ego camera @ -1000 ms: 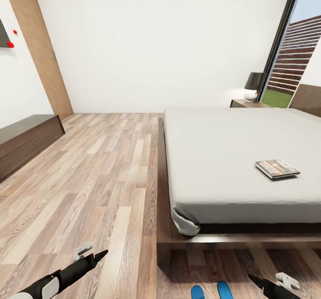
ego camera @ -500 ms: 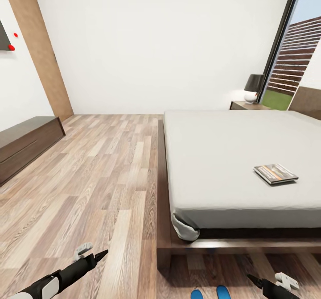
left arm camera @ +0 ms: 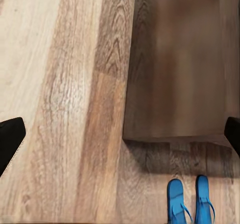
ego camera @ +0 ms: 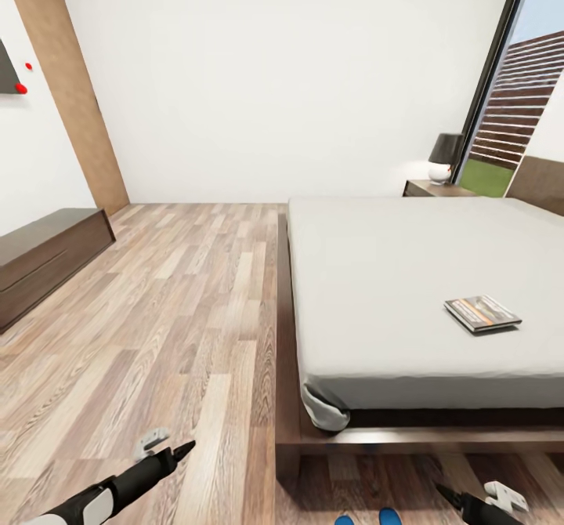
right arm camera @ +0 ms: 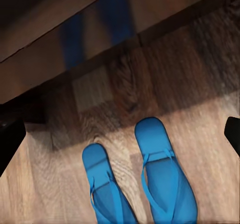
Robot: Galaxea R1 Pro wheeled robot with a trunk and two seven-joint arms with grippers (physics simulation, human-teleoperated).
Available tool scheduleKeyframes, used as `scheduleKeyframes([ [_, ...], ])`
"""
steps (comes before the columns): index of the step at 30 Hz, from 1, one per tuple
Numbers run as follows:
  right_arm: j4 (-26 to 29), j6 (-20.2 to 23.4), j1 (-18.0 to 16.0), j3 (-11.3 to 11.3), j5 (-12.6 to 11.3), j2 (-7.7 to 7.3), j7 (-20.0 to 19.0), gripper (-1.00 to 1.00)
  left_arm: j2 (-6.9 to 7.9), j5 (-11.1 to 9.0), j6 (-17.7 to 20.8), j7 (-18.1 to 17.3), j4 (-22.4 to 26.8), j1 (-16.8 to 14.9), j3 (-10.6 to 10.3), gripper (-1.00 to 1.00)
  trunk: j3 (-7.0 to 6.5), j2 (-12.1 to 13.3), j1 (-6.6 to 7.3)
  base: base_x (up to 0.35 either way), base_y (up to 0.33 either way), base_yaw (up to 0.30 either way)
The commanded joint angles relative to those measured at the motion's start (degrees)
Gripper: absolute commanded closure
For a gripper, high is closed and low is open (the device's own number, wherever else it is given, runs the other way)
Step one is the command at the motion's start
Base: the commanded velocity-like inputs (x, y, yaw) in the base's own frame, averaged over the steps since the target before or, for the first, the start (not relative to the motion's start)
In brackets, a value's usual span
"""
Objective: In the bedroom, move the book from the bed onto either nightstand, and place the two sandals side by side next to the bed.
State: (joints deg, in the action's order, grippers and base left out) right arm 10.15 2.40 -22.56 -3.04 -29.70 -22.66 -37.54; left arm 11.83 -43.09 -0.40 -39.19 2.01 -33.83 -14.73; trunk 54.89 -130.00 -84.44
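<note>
Left gripper [ego camera: 185,450] seen low over floor [ego camera: 180,305], fingertips spread wide in left wrist view, nothing held. Right gripper [ego camera: 443,494] likewise parted, nothing gripped. Sandals [right arm camera: 137,184] laid side by side, heels toward bed [ego camera: 407,290] foot, just below right gripper. Book [ego camera: 482,313] seen flat on mattress, ahead and right, long axis slanted across bed; right arm judged nearer. Nightstand [ego camera: 435,188] with lamp [ego camera: 445,157] placed far beyond, by window.

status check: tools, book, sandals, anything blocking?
Left tool and right tool open, empty. Book flat on the bed, untouched. Sandals side by side on floor at bed's foot. Nothing blocking.
</note>
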Motion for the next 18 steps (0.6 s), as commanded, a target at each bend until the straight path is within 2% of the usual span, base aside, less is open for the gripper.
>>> scheduleKeyframes([
  [1,-0.55,-0.02,-0.03,-0.29,-0.03,0.02,-0.27,-1.00,-0.22,-0.37,-0.65,0.57,-0.18,-0.03,-0.48,-1.00,-0.13,0.39,0.24,0.000,0.000,0.000],
  [7,-3.87,-0.80,-0.03,-0.17,0.05,0.41,-0.26,-1.00,-1.98,0.49,-4.43,4.67,-0.66,0.04,-0.48,-1.00,-1.21,2.80,1.55,0.000,0.000,0.000],
  [8,-4.99,-0.97,-0.03,-0.14,0.07,0.86,-0.26,-1.00,-3.55,1.38,-5.60,7.08,-0.75,0.43,-0.48,-1.00,-1.39,3.20,1.77,0.000,0.000,0.000],
  [10,-5.61,-1.02,-0.03,-0.18,0.07,1.28,-0.26,-1.00,-4.33,2.26,-6.04,9.02,-0.77,1.24,-0.48,-1.00,-1.75,4.00,2.21,0.000,0.000,0.000],
  [13,-7.16,-1.05,-0.03,-0.16,0.09,1.64,-0.26,-1.00,-4.85,3.56,-6.45,11.48,-0.78,2.53,-0.48,-1.00,-2.29,5.21,2.87,0.000,0.000,0.000],
  [18,-10.15,-1.07,-0.03,-0.13,0.14,2.45,-0.24,-1.00,-5.51,4.99,-7.52,13.49,-0.81,3.71,-0.48,-1.00,-3.19,7.21,3.97,0.000,0.000,0.000],
])
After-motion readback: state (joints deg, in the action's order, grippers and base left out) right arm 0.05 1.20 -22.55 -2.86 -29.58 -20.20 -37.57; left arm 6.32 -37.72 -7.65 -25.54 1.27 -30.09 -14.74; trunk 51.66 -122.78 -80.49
